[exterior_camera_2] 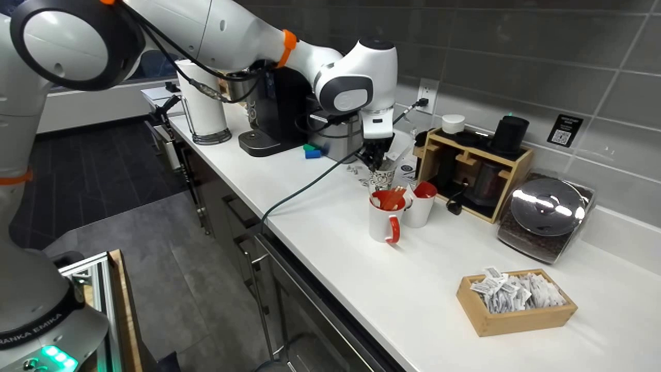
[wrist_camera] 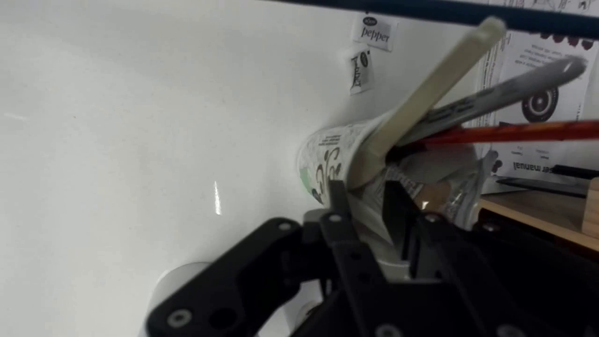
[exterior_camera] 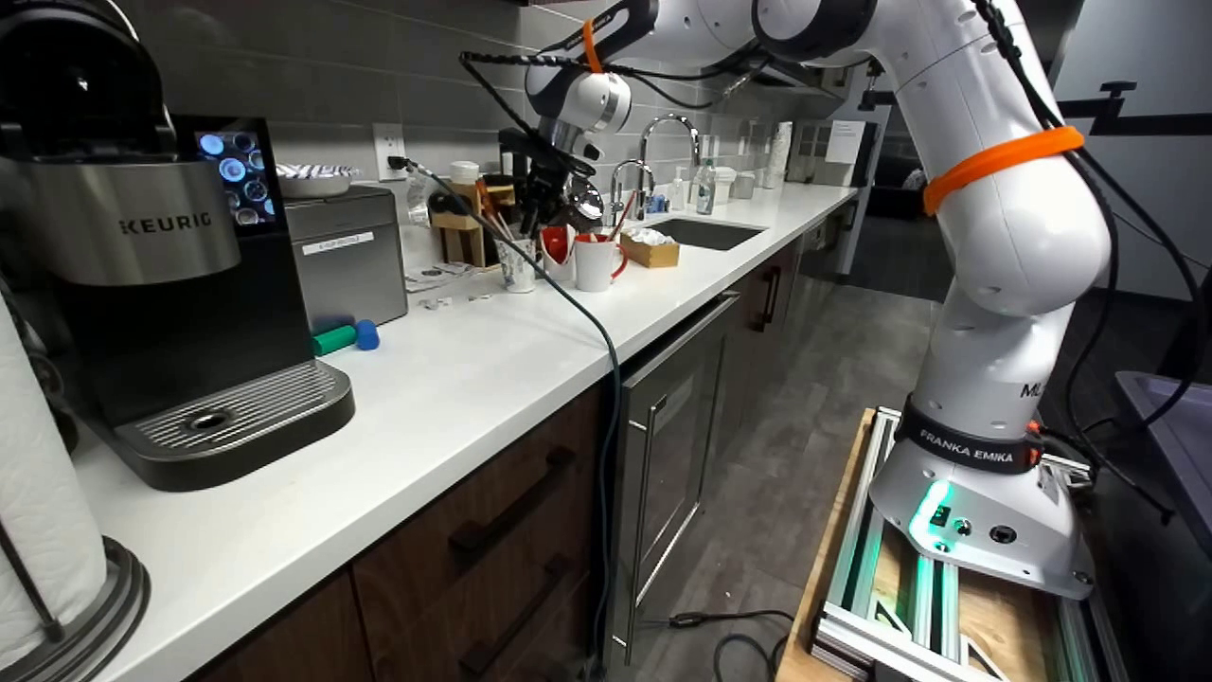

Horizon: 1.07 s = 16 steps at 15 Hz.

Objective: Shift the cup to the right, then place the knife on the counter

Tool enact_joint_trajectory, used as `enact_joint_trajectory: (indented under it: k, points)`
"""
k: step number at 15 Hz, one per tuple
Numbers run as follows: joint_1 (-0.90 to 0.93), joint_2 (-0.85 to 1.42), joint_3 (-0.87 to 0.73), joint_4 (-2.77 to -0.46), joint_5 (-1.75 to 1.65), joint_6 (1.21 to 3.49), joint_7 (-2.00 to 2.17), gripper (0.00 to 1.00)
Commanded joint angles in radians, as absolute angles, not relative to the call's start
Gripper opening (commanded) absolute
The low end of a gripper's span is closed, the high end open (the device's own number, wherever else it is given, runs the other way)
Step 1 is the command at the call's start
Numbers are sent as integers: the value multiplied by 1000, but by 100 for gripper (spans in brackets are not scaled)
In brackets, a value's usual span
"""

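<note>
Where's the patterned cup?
In an exterior view, the patterned cup is on the counter, left of centre, near the jaws, left of the red-lined cup.

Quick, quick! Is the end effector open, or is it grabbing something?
End effector: open, by the cup; I see nothing gripped.

Wrist view dim, soft — counter (wrist_camera: 140, 117) glinting
</note>
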State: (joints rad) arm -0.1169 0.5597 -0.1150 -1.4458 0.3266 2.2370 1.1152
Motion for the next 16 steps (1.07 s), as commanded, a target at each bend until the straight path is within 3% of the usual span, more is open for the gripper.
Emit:
enact_joint_trajectory:
  k: [1,4,7,16]
  points:
    - [-114,529,-115,-1448,328,2222,1135,59]
    - [-106,457,-119,-1495,315,2223,1128,83]
    - [-109,381,-111,-1534,300,2159,1074,100]
    - [-26,335,-116,-1561,38,2062,879,100]
